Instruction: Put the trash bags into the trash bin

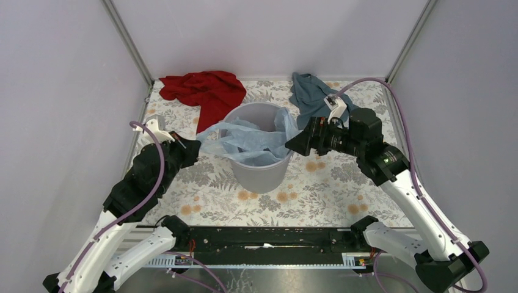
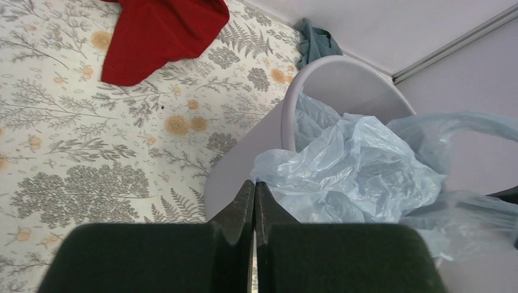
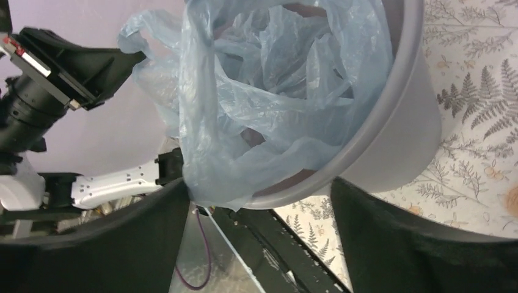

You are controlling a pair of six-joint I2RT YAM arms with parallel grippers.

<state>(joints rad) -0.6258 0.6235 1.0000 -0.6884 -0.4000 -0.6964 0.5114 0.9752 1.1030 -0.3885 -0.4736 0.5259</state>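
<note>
The light grey trash bin (image 1: 262,174) stands upright in the middle of the table. The pale blue trash bag (image 1: 244,143) lies crumpled inside it and spills over the left rim. My left gripper (image 1: 195,145) is just left of the bin, shut on the bag's stretched-out edge; in the left wrist view its tips (image 2: 254,184) pinch the bag (image 2: 354,165) beside the bin (image 2: 342,79). My right gripper (image 1: 292,144) is open at the bin's right rim. In the right wrist view it (image 3: 258,183) straddles the rim of the bin (image 3: 397,134) and a fold of the bag (image 3: 275,91).
A red cloth (image 1: 204,91) lies at the back left, also in the left wrist view (image 2: 159,36). A teal-blue cloth (image 1: 308,94) lies at the back right behind my right arm. Walls enclose the floral table on three sides.
</note>
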